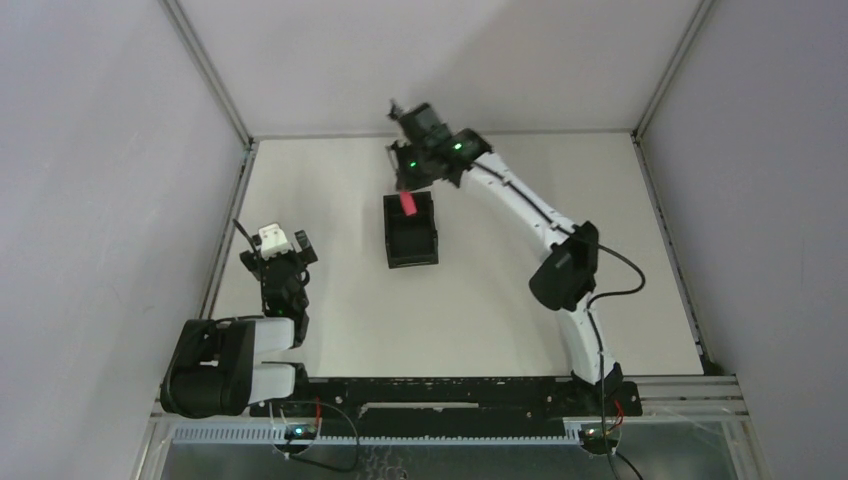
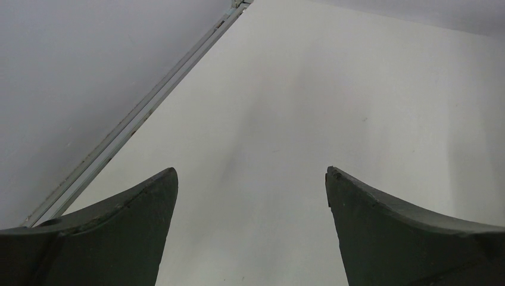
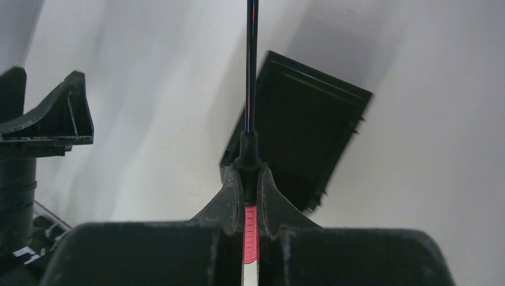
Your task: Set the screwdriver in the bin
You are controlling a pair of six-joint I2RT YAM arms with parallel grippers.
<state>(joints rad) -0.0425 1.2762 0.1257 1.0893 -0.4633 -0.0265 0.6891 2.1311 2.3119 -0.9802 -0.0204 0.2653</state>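
Observation:
My right gripper [image 3: 250,173] is shut on the screwdriver [image 3: 251,229], its red handle pinched between the fingers and its thin dark shaft pointing ahead. From above, the red handle [image 1: 409,204] hangs over the far end of the black bin [image 1: 411,232], with the right gripper [image 1: 410,186] just beyond the bin's far rim. The bin [image 3: 304,137] lies below and ahead in the right wrist view, open side up. My left gripper [image 1: 285,262] rests at the near left, far from the bin; its fingers [image 2: 131,232] stand wide apart over bare table.
White walls and a metal frame rail [image 2: 137,113] enclose the tabletop. Part of the left arm's dark structure [image 3: 41,128] shows at the left of the right wrist view. A black rail [image 1: 430,395] carries both arm bases at the near edge.

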